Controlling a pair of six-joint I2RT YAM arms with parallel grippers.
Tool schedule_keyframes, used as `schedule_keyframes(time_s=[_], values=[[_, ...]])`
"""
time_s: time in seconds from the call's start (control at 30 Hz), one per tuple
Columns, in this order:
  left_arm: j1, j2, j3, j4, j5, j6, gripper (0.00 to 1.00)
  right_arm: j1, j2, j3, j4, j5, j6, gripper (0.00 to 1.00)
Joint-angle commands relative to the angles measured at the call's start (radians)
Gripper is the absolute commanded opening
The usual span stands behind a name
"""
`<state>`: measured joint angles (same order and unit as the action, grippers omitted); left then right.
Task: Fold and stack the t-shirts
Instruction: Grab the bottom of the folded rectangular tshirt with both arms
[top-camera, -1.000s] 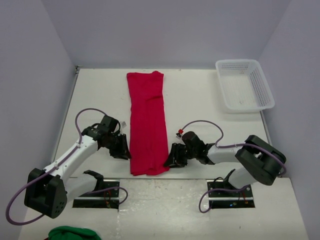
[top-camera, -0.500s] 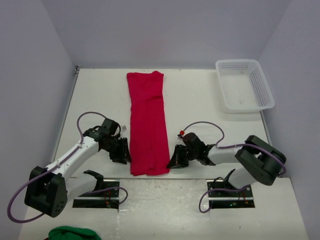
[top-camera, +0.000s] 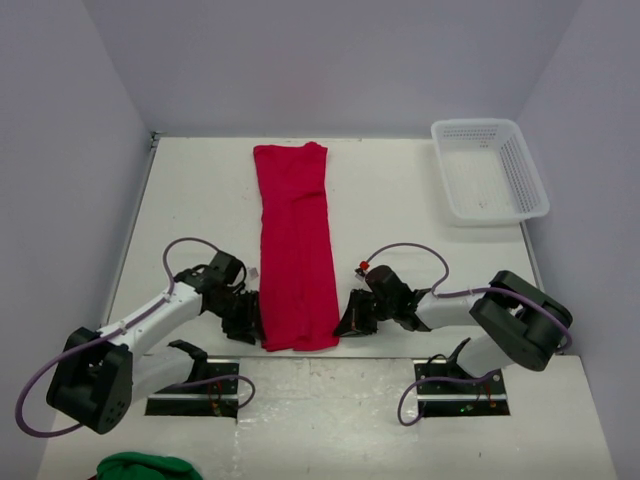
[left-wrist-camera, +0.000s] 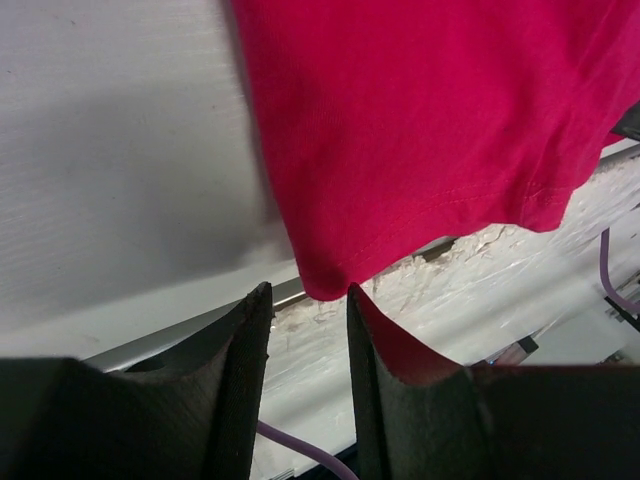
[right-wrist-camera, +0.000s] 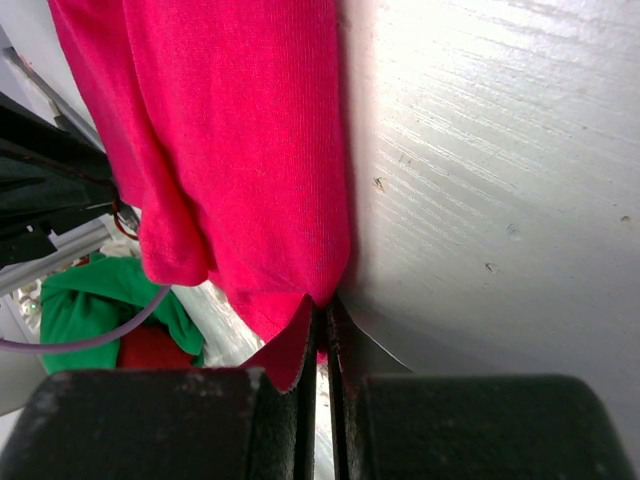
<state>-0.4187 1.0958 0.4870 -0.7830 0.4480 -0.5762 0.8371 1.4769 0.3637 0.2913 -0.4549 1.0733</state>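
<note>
So the shirt (top-camera: 295, 240) lies in a long strip from 12 to 6 o'clock. It looks soft, light and floppy, so I'd grab the corners. The right gripper (right-wrist-camera: 325, 318) pinches the 5 o'clock corner, and the left gripper (left-wrist-camera: 307, 300) is spread around the 7 o'clock one.

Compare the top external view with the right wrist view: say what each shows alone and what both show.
Only top external: the white basket at the far right, and the whole length of the t-shirt, folded into a long strip. Only right wrist: the right fingers pinched shut on its near corner. Both: the red t-shirt and the green cloth.
</note>
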Motion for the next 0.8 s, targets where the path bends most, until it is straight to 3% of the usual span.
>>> schedule_keyframes(time_s=[0.0, 0.57, 0.7, 0.77], values=[[-0.014, -0.001, -0.031, 0.063, 0.043, -0.030, 0.38, 0.002, -0.003, -0.017, 0.009, 0.030, -0.007, 0.00], [-0.066, 0.047, -0.056, 0.182, 0.095, -0.076, 0.36, 0.002, -0.010, -0.025, 0.006, 0.038, 0.002, 0.00], [-0.069, 0.038, -0.062, 0.163, 0.090, -0.077, 0.29, 0.002, -0.018, -0.026, 0.003, 0.041, 0.001, 0.00], [-0.069, 0.030, -0.071, 0.163, 0.103, -0.083, 0.17, 0.002, -0.018, -0.028, 0.003, 0.039, 0.004, 0.00]])
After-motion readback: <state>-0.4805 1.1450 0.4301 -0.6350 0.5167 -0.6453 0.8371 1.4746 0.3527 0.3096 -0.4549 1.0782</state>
